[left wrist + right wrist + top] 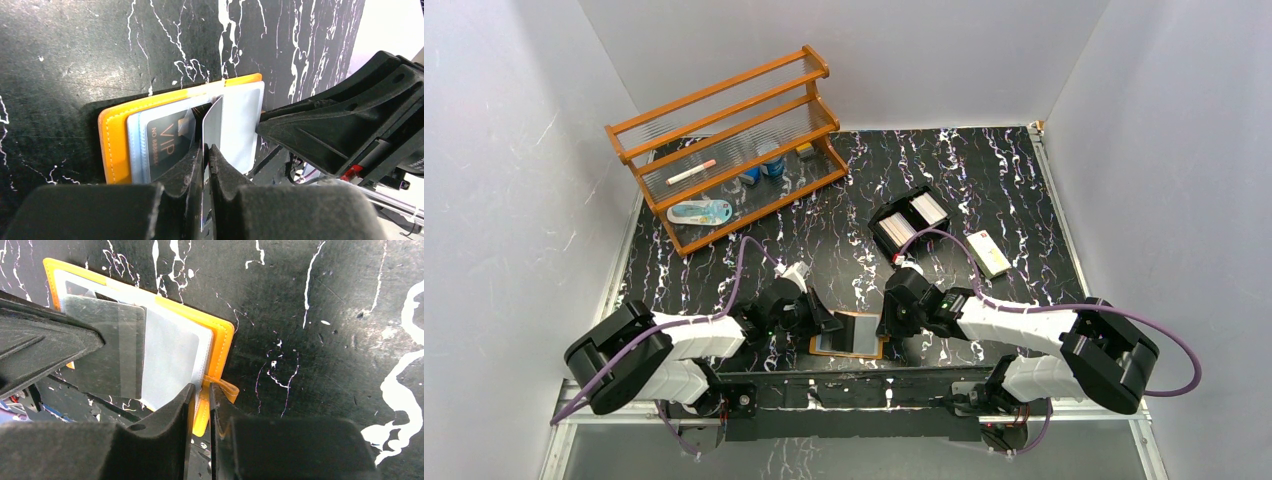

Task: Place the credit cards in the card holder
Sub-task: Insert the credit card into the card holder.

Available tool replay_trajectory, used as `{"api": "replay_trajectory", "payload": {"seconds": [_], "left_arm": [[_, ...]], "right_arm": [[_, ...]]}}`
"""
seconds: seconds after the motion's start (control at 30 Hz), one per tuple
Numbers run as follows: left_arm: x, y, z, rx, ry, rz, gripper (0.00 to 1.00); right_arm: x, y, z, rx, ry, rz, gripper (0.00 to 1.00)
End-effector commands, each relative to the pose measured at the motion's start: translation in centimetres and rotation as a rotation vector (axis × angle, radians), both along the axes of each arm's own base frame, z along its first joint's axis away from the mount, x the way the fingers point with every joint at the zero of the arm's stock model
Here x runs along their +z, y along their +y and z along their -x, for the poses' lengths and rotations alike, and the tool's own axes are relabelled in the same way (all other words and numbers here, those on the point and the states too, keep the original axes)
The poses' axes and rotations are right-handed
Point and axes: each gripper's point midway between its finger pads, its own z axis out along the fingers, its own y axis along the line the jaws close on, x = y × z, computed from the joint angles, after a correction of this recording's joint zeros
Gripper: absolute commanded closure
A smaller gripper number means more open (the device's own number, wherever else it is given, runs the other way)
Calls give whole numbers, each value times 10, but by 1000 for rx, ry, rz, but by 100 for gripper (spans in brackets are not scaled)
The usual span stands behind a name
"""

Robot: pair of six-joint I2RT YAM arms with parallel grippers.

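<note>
The orange-tan card holder [864,349] lies open near the table's front edge, its clear sleeves up. My left gripper [206,150] is shut on one grey credit card [213,122], held edge-on at the sleeve opening, beside a dark VIP card [162,145] that sits in a sleeve. The card holder [115,142] lies flat under it. My right gripper [201,395] is shut on the card holder's [220,335] right edge by the snap tab [227,387]. The held card [107,350] shows there over the left sleeves. More credit cards [897,232] stand in stacks farther back.
A black two-compartment tray [876,217] holds the card stacks at mid table. A cream oblong box [989,253] lies to its right. A wooden rack [729,150] with small items stands at the back left. White walls close in both sides.
</note>
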Motion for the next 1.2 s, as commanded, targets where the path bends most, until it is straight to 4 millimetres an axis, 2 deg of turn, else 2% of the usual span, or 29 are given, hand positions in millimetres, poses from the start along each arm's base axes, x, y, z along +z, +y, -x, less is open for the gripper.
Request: {"api": "replay_trajectory", "payload": {"seconds": [0.0,0.3,0.73,0.83,1.03,1.17], "left_arm": [[-14,6,0,5,16,-60,93],[-16,4,-2,-29,-5,-81,91],[-13,4,8,-87,15,-105,84],[-10,1,10,-84,32,-86,77],[7,-7,4,-67,42,-70,56],[10,-7,1,-62,45,-115,51]], "right_arm": [[-15,-7,10,7,37,34,75],[-12,-7,9,0,29,29,74],[-13,-6,9,-1,32,29,73],[-12,-5,7,-6,25,26,73],[-8,-3,6,-10,22,16,73],[-8,-3,5,-17,16,11,73]]}}
